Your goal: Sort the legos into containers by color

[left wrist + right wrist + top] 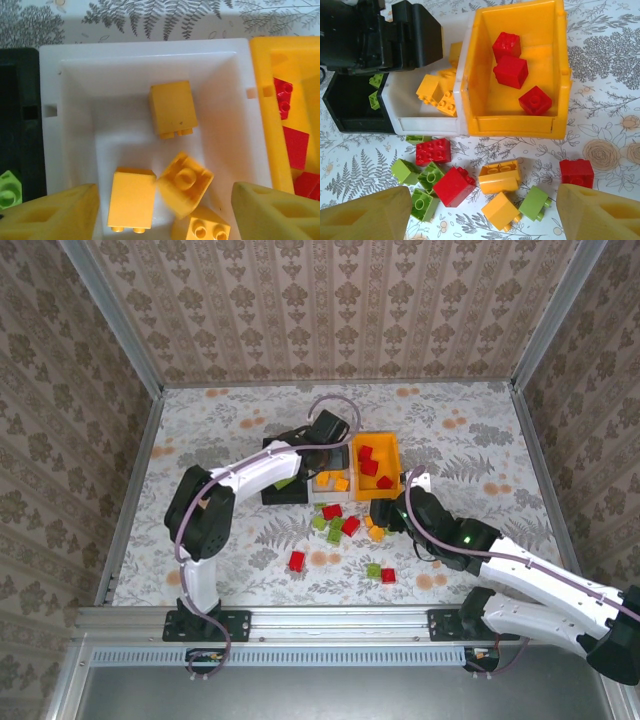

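Left end effector (164,212) spread, empty, above orange legos (173,109) in white bin (75,80); right end effector (482,215) spread.

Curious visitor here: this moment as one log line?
left gripper open over white bin; right gripper open over loose legos; orange bin: red bricks

The desk (500,430) carries a pale print of grey ferns and orange flowers. Beige damask walls (330,300) enclose it at top, left and right; a metal rail (330,620) crosses the bottom.
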You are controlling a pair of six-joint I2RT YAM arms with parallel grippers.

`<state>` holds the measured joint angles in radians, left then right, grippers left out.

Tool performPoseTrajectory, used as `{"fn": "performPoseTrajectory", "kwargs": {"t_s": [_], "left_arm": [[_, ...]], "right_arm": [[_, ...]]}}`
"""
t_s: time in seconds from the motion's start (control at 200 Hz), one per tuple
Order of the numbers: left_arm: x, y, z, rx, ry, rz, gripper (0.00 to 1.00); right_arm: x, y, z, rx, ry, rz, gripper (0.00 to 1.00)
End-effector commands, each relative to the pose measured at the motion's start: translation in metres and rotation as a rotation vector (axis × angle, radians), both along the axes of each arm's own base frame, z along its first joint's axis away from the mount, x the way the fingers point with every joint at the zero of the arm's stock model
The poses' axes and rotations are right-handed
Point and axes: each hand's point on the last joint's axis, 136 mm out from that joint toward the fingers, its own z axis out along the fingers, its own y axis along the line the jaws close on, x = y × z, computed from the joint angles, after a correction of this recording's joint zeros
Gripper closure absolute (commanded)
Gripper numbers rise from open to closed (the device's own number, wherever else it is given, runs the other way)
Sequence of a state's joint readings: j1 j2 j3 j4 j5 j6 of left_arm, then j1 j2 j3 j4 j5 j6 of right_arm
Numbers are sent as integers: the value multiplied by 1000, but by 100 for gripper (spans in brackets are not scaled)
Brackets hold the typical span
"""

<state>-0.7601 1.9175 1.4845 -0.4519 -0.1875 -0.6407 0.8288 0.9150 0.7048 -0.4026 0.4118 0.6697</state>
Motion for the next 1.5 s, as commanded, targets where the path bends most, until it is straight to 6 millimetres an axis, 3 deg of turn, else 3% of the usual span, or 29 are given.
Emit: {"fn": "performPoseTrajectory", "kwargs": {"t_s": [0.0, 0.1, 0.195, 0.45, 0.65, 0.915, 1.11, 1.285, 1.495], "left_arm": [[-14, -1, 37, -40, -41, -35, 22], [-43, 4, 54, -89, -51, -68, 17], [-80, 17, 55, -87, -52, -98, 14], [-180, 81, -9, 16, 115, -131, 14], [-221, 97, -47, 78, 174, -154, 20], [-227, 92, -81, 174, 215, -167, 33], [-227, 86, -88, 216, 231, -184, 46], [-222, 70, -73, 192, 202, -213, 57], [-196, 27, -38, 98, 116, -264, 65]], "right_arm": [[-5, -5, -5, 1, 34, -10, 21], [-9, -6, -11, -4, 61, -6, 22], [-12, -7, -17, -7, 77, -9, 22], [-16, -7, -28, 16, 95, -3, 22], [-16, -6, -29, 19, 94, -4, 21], [-16, -11, -23, 13, 76, -12, 21], [-18, -20, -17, 12, 53, -31, 22], [-20, -27, -16, 15, 39, -49, 21], [-22, -39, -22, 1, 34, -93, 21]]}}
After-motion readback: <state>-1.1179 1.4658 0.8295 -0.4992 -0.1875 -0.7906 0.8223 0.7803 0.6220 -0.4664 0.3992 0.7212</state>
